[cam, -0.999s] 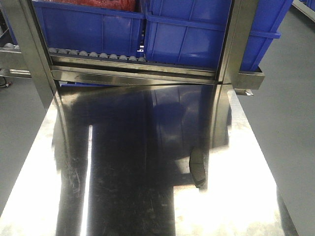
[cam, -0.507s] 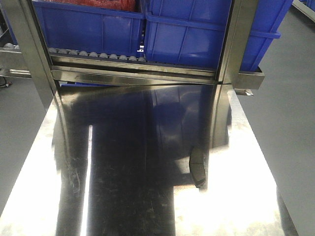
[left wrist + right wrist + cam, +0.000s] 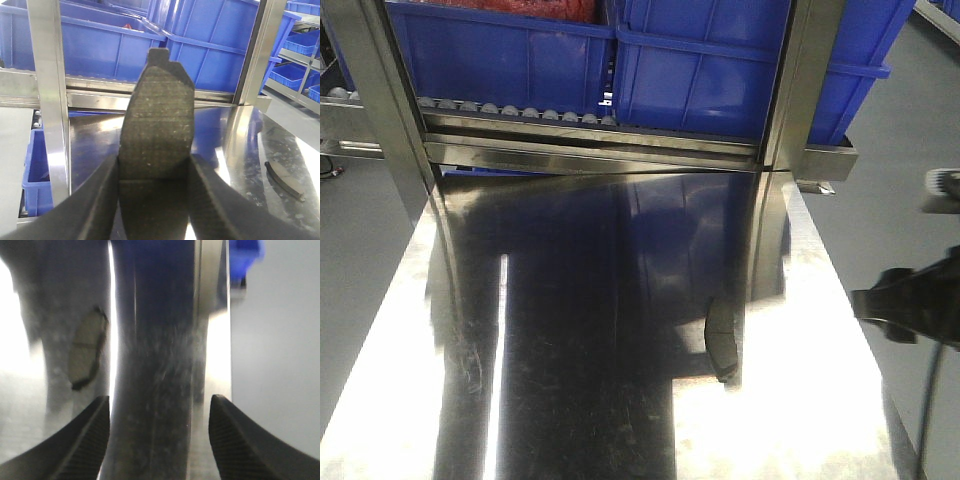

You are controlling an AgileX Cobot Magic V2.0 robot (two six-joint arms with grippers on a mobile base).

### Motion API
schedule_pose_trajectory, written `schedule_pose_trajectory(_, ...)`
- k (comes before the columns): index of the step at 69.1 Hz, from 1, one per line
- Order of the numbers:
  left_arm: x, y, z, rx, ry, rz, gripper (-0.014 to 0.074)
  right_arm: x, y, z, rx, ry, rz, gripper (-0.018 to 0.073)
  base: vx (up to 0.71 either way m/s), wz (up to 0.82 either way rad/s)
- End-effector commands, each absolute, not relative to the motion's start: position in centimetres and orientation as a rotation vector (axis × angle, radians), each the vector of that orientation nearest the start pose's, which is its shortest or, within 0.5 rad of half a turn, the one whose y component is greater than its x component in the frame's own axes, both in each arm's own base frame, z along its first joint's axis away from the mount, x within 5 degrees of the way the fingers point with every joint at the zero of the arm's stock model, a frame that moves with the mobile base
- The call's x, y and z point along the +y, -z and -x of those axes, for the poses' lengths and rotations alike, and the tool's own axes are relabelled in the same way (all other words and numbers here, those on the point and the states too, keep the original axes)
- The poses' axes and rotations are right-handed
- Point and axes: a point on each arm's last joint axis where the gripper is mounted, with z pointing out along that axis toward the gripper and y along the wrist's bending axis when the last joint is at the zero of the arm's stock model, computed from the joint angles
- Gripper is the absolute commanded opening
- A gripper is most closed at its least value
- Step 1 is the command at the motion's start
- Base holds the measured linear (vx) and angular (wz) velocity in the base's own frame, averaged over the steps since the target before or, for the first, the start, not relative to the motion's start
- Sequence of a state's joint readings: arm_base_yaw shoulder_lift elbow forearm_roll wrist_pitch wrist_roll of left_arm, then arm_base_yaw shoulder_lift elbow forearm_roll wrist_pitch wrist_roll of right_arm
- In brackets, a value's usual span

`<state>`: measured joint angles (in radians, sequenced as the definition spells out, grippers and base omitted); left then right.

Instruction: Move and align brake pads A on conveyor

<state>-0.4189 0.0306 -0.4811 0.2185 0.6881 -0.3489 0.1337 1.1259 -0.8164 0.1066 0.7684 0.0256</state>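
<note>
My left gripper [image 3: 154, 162] is shut on one of the brake pads A [image 3: 157, 115], a dark grey curved pad that stands upright between the two fingers. Another brake pad [image 3: 722, 345] lies flat on the shiny steel table [image 3: 800, 420], right of its middle; this pad [image 3: 284, 177] also shows in the left wrist view. In the right wrist view my right gripper [image 3: 159, 405] is open and empty above the table, with that pad [image 3: 87, 347] ahead of it to the left. My right arm [image 3: 915, 305] reaches in at the right edge. The conveyor is out of view.
Large blue bins [image 3: 720, 70] sit on a roller rack behind the table, between steel posts [image 3: 800, 80]. More blue bins [image 3: 300, 75] stand on shelves to the right. Grey floor [image 3: 900, 200] lies past the table's right edge.
My right arm has come into the front view from the right edge. The pad on the steel table has not moved.
</note>
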Motion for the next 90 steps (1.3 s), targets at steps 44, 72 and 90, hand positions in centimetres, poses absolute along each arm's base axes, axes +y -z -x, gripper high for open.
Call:
schedule_pose_trajectory(44, 0.5, -32.1, -1.6, 1.611, 0.349, -0.113, -0.0006, 13.2, -23.3, -32.4, 2.912, -0.229, 0.2, 0.0416, 0.0, 0.0)
schedule_pose_trajectory(72, 0.5, -32.1, -1.6, 1.611, 0.349, -0.113, -0.0006, 15.7, -21.6, -34.1, 2.987, -0.145, 0.161, 0.0416, 0.0, 0.0)
schedule_pose_trajectory(90, 0.5, -32.1, -1.6, 1.612, 0.349, -0.113, -0.0006, 16.2, -21.2, -35.0, 2.976, -0.154, 0.154, 0.0416, 0.0, 0.0)
